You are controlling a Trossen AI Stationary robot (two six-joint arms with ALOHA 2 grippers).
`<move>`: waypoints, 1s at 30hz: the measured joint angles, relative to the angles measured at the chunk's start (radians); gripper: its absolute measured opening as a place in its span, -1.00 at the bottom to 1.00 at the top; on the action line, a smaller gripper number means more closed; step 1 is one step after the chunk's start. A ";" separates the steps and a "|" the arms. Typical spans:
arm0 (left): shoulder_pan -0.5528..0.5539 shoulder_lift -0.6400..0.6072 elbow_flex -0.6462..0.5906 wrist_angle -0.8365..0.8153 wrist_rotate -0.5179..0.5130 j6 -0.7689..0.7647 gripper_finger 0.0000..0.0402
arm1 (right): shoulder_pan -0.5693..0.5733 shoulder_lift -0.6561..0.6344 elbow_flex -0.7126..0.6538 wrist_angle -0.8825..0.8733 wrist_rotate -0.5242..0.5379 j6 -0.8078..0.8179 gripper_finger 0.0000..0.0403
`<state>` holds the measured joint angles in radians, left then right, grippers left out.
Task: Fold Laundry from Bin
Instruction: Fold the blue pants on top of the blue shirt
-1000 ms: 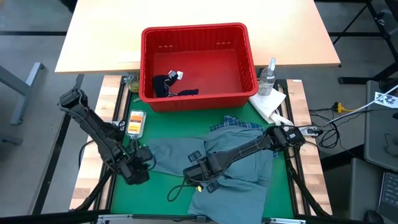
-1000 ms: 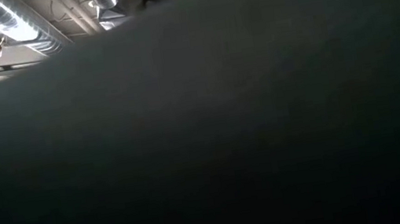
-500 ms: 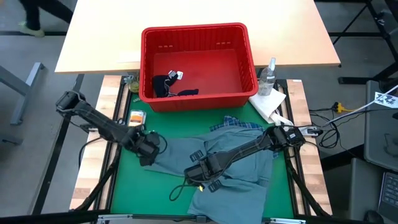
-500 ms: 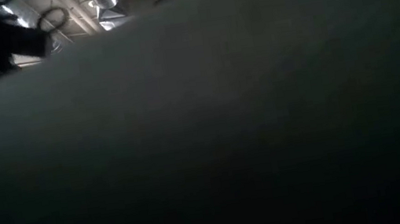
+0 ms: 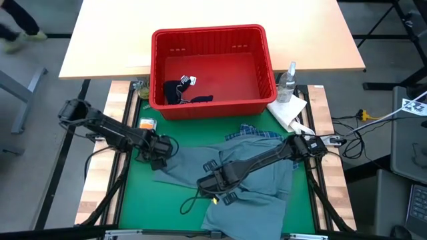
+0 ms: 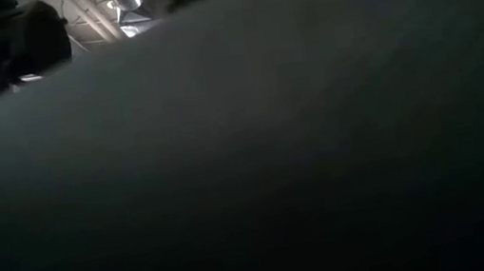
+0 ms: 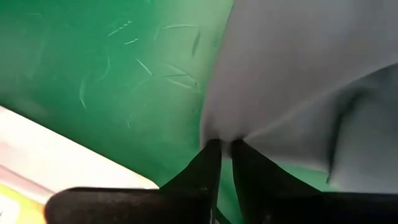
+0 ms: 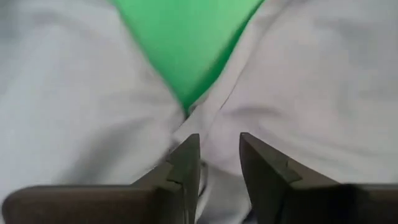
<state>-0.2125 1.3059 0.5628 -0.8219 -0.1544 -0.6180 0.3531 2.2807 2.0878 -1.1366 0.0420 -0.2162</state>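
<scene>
A large grey-blue garment (image 5: 257, 183) lies spread on the green mat (image 5: 143, 197), with a blue-white plaid shirt (image 5: 253, 133) peeking out under its far edge. My left gripper (image 5: 157, 152) is at the garment's left edge, shut on it. Over the middle of the garment, my right gripper (image 8: 217, 149) points down and is open, above a fold where two flaps meet. The red bin (image 5: 210, 32) stands beyond the mat, and a dark navy garment (image 5: 180, 91) lies on its floor. Dark cloth fills most of the low view. My left gripper pinches the grey-blue garment's left edge (image 7: 221, 132) between its two fingertips (image 7: 208, 163), coming from above and pointing down. The cloth puckers at the tips, and the rest lies flat on the mat. My right gripper: I cannot tell whether its open fingers touch the cloth beneath them.
A clear spray bottle (image 5: 288, 81) and a white paper towel (image 5: 290, 112) sit right of the bin. A small orange packet (image 5: 145, 125) lies at the mat's far left. A black cable (image 5: 193, 203) loops out over the mat from my right gripper. A pale wooden table (image 5: 107, 40) lies behind.
My left gripper has swung from the mat's near left toward the far edge and the right, sinking onto the grey-blue garment's left edge. The garment lies as before. My right gripper has stayed over the garment's middle.
</scene>
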 joint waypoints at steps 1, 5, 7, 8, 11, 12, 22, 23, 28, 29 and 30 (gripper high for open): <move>0.007 -0.002 -0.006 0.008 0.000 0.001 -0.82 | 0.000 -0.001 0.016 0.003 0.015 -0.004 -0.45; 0.032 -0.003 -0.020 0.017 0.000 0.020 -0.89 | 0.000 -0.001 0.086 0.025 0.103 -0.041 -0.45; 0.040 -0.002 -0.021 0.018 0.000 0.030 -0.92 | 0.000 -0.004 0.092 0.118 0.167 -0.061 -0.45; 0.045 -0.002 -0.021 0.019 -0.001 0.030 -0.93 | -0.001 -0.004 0.092 0.169 0.198 -0.078 -0.45; 0.056 -0.002 -0.022 0.022 -0.003 0.029 -0.96 | -0.009 0.021 0.092 0.353 0.216 -0.128 -0.45; 0.057 -0.001 -0.022 0.023 -0.003 0.029 -0.96 | -0.015 0.034 0.092 0.414 0.209 -0.135 -0.45; 0.057 0.000 -0.023 0.027 0.008 0.025 -0.99 | -0.055 0.199 0.091 0.901 0.280 -0.120 -0.45; 0.057 0.000 -0.023 0.027 0.008 0.025 -0.99 | -0.055 0.214 0.091 0.919 0.292 -0.113 -0.45; 0.057 0.000 -0.023 0.029 0.011 0.025 -0.99 | -0.067 0.290 0.091 0.953 0.350 -0.020 -0.45; 0.057 0.000 -0.023 0.029 0.011 0.025 -0.99 | -0.067 0.303 0.091 0.952 0.357 0.007 -0.45; 0.057 0.000 -0.024 0.029 0.012 0.025 -0.99 | -0.070 0.319 0.091 0.948 0.357 0.034 -0.45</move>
<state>-0.1551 1.3060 0.5392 -0.7929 -0.1429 -0.5930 0.2830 2.5994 2.1784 -0.1888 0.3992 -0.1818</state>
